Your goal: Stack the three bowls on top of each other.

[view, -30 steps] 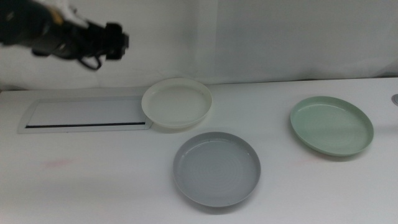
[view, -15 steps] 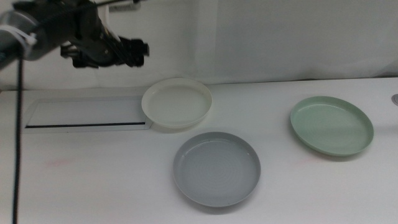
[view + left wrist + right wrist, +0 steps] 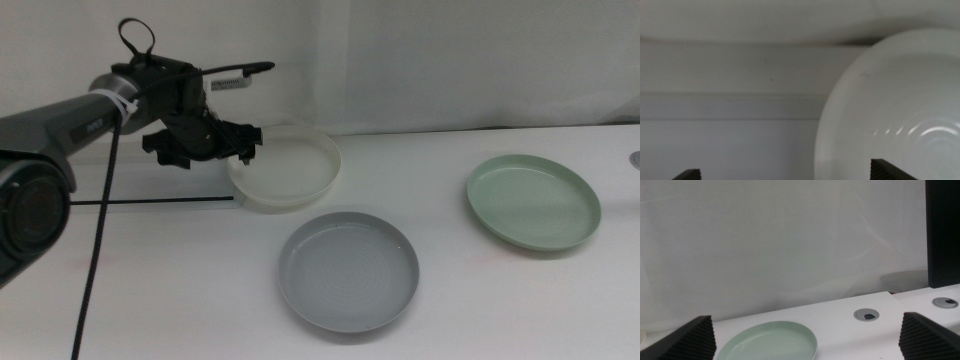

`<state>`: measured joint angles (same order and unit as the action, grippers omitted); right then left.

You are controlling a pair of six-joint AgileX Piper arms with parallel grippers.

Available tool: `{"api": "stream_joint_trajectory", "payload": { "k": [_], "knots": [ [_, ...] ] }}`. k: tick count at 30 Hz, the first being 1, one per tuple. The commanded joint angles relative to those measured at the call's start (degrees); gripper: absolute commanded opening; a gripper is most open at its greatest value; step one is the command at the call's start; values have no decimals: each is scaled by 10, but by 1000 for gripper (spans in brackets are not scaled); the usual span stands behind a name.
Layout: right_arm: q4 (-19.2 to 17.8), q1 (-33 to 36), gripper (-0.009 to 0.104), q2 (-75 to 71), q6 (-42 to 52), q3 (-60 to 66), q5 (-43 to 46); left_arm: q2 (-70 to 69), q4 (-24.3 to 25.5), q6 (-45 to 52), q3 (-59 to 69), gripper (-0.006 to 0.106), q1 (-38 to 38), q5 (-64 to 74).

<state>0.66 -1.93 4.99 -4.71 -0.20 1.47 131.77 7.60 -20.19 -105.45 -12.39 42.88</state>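
The left pincer (image 3: 785, 175) shows only the dark tips of its two jaws, set wide apart at the picture's lower edge with the cream bowl's rim between them. The cream-white bowl (image 3: 895, 110) fills much of the frame ahead, its round rim curving up and faint rings glinting on its floor. One jaw tip overlaps the bowl. Beside it lies the pale table (image 3: 730, 70).

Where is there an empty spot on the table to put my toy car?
Bare table lies in front of the white panel, left of the grey bowl, and also between the grey bowl and the green bowl. It is crowded by the cream bowl, where the left hand hovers at its rim. The right hand waits beyond the green bowl.
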Motion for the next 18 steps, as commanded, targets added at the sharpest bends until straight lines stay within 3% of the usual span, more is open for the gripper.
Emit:
{"api": "stream_joint_trajectory", "payload": {
  "k": [1,9,15,18],
  "knots": [
    [-2,-3,103,-2,0,8,4,14,-24,3,-18,87,3,20],
    [-2,-3,103,-2,0,8,4,21,-40,4,-22,80,3,45],
    [0,-3,103,-2,0,8,-1,21,-40,4,-22,65,3,45],
    [0,-3,103,-2,0,8,-1,21,-40,4,-22,47,3,44]
  ]
}}
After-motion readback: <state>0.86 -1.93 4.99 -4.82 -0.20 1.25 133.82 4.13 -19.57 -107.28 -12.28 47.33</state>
